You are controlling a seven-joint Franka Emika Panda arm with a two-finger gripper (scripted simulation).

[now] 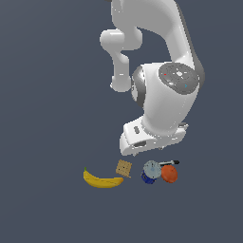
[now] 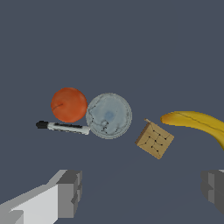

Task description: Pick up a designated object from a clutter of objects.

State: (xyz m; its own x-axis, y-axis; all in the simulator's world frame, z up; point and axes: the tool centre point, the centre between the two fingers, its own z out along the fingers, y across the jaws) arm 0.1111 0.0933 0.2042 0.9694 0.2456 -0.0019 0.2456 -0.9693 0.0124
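The blue can [image 1: 150,172] with its pale silvery lid stands between the orange-red ball [image 1: 169,173] and the tan square wooden block. In the wrist view I see the can's lid [image 2: 109,115] from above, touching the ball [image 2: 68,104]. A thin black-and-silver tool [image 2: 63,127] lies against the ball and the can. The yellow banana [image 1: 101,180] lies at the exterior view's left. My gripper [image 2: 142,192] is open and empty, hovering above the clutter; its fingers [image 2: 70,192] show wide apart. In the exterior view the hand [image 1: 152,137] hides the fingertips.
The wooden block and the banana [image 2: 197,123] lie beside the can in the wrist view. The tool [image 1: 169,163] shows behind the ball. All lie on a plain dark grey-blue floor [image 1: 47,118].
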